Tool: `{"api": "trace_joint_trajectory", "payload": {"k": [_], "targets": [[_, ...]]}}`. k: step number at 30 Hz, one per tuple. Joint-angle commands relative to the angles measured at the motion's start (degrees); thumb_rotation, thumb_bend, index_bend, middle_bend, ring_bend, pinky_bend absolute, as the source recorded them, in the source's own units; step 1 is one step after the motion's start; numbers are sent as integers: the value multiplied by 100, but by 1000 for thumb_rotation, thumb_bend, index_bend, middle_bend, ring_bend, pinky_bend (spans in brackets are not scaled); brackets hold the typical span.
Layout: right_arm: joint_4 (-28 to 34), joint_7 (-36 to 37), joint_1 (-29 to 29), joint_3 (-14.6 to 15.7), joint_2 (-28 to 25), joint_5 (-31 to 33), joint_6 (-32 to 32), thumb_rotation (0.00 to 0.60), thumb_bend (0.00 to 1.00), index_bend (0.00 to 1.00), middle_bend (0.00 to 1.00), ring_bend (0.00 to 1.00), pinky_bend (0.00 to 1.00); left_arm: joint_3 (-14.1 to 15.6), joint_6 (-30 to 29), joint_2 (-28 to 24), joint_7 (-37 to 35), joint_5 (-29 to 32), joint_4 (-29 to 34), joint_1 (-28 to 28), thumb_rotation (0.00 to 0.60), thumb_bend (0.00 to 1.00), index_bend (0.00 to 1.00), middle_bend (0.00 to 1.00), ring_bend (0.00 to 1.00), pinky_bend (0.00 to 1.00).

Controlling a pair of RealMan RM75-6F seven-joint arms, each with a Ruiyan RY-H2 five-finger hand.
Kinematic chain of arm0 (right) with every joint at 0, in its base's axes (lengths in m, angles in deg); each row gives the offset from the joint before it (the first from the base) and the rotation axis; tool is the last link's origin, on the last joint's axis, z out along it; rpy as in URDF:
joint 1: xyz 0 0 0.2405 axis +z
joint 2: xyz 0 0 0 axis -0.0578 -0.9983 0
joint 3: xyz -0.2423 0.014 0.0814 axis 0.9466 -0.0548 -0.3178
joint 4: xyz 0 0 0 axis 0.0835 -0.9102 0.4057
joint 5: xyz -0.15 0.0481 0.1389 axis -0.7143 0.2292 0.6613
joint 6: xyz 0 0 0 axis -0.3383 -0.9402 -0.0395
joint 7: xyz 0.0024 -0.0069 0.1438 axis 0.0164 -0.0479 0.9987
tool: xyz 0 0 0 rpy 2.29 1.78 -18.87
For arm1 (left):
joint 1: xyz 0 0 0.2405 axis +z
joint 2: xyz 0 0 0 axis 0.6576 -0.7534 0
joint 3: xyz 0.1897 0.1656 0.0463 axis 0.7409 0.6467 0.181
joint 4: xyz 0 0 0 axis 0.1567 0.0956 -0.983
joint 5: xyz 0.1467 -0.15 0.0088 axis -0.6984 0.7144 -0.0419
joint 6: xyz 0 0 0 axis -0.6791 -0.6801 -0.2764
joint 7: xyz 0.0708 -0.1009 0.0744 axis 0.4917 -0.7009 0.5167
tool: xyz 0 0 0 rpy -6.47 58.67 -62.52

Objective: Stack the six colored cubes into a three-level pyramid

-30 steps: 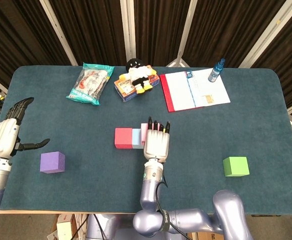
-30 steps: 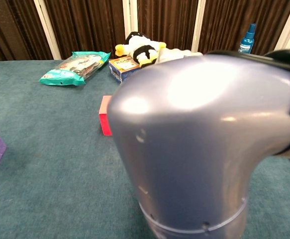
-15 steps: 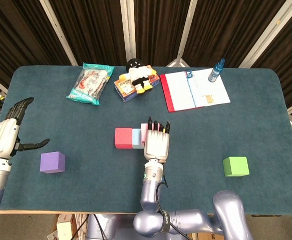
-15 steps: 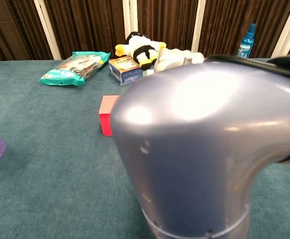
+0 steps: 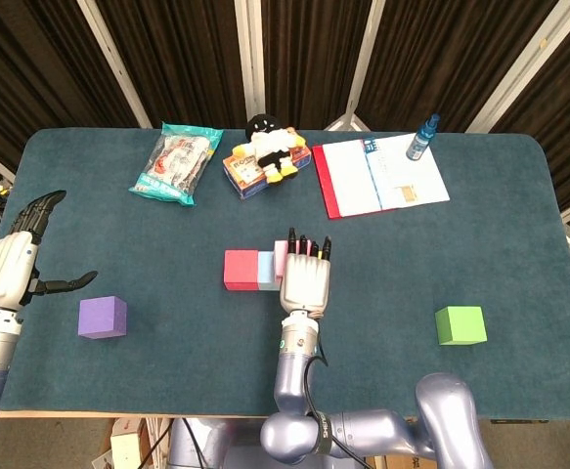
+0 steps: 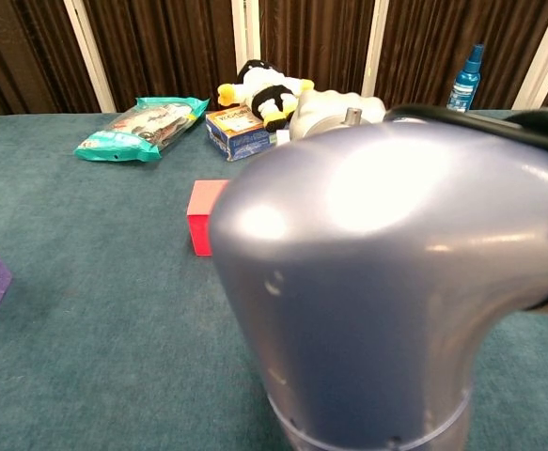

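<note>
Head view: red cube [image 5: 241,270] and blue cube [image 5: 267,271] sit side by side mid-tabletop, pink cube [image 5: 281,260] raised above them; right hand [image 5: 305,276] lies over the pink one (grip unclear). Left hand [image 5: 19,264] hovers spread beside purple cube [image 5: 103,318]; green cube [image 5: 460,324] lies far right. Chest view: the right arm [image 6: 386,282] blocks most; red cube [image 6: 201,218] shows.

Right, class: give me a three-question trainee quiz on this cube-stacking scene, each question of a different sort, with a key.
1. True or false: the purple cube touches the red cube.
2. Which cube sits nearest the table's right edge? A red, B green, C purple.
3. Fill in: the left hand holds ____.

Key: 1 false, they lie well apart. 2 B, the green cube. 3 nothing; its fingers are spread.
</note>
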Motion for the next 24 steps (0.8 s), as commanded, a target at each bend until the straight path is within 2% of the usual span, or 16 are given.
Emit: {"api": "trace_joint_trajectory", "payload": {"k": [1, 24], "targets": [[-2, -7, -4, 9, 2, -6, 10, 600, 532, 0, 454, 174, 0, 0, -1, 2, 1, 2, 0, 0, 600, 48, 0, 47, 0, 0], [-71, 113, -114, 71, 110, -89, 136, 600, 532, 0, 449, 103, 0, 2, -11, 13, 15, 2, -4, -2, 600, 48, 0, 47, 0, 0]]}}
